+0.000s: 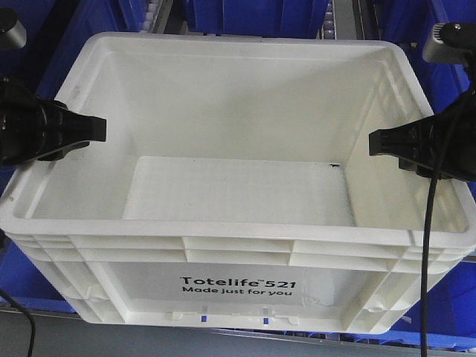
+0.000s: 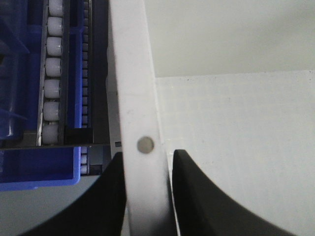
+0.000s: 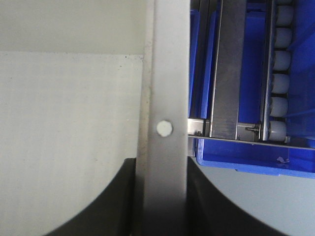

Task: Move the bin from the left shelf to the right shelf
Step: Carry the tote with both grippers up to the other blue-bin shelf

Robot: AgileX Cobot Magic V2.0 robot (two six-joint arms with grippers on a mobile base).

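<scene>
Now | clamped astride left rim of bin [image 1: 238, 256] with left gripper [image 1: 95, 129] | likewise astride right rim with right gripper [image 1: 378, 141] | upright, print frontward, blue bins [image 1: 245, 13] behind

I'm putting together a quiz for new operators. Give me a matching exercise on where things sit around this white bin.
Things:
1. left gripper
2. right gripper
3. black print
4. white rollers

Places:
a. on the front wall of the bin
b. jaws astride the bin's right rim
c. in a row outside the bin
d. jaws astride the bin's left rim

Pairs: 1-d, 2-b, 3-a, 4-c
</scene>
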